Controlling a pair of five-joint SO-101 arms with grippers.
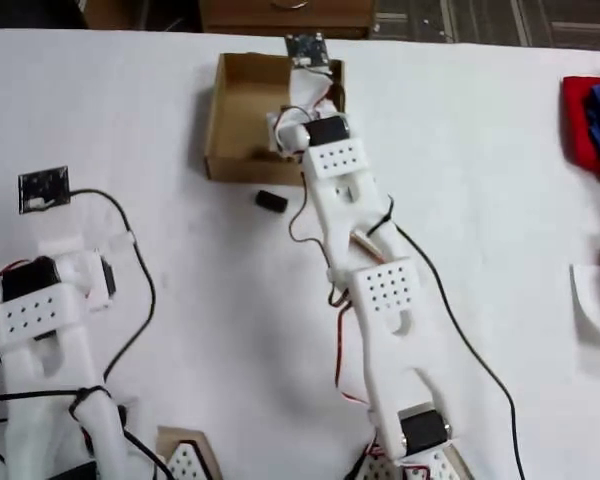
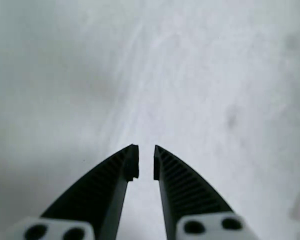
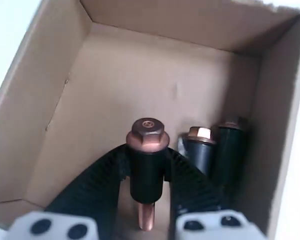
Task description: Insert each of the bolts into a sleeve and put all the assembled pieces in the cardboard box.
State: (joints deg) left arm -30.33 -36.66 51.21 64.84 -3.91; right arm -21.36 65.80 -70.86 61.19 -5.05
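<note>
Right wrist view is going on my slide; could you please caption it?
Right claw grips a sleeved bolt in the cardboard box, beside two other assembled pieces.

The table (image 1: 180, 90) is lit brightly and evenly from above, and near-white glare is spread across it. In the high view, a soft, narrow shadow is thrown beside the box (image 1: 242, 100). Inside the box the light is kept gentle, with the corners lightly shaded. A dull sheen is caught on the copper head of the bolt (image 3: 148, 134). Under the left gripper (image 2: 146, 162) the table is washed pale, with faint grey patches.
</note>
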